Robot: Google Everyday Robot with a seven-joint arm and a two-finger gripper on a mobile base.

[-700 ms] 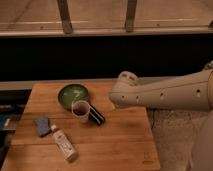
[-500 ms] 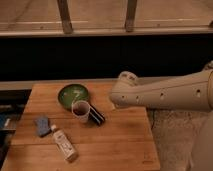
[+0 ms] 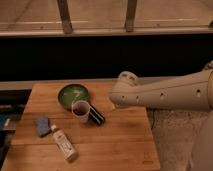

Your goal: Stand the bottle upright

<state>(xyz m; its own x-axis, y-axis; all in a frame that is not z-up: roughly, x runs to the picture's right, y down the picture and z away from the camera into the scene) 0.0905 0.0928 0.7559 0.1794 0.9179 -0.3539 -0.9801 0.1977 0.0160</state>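
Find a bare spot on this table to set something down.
Free: front right, between the bottle and the table's right edge. Crowded: bowl, cup, dark cylinder and blue block at left. The arm overhangs the right rear; its gripper is out of view.

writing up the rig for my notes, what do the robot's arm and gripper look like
The arm is a thick, smooth cream tube with a row of small dark dots along its side, ending in a rounded joint cap above the wooden table. No cables or markings show. The gripper is out of view.
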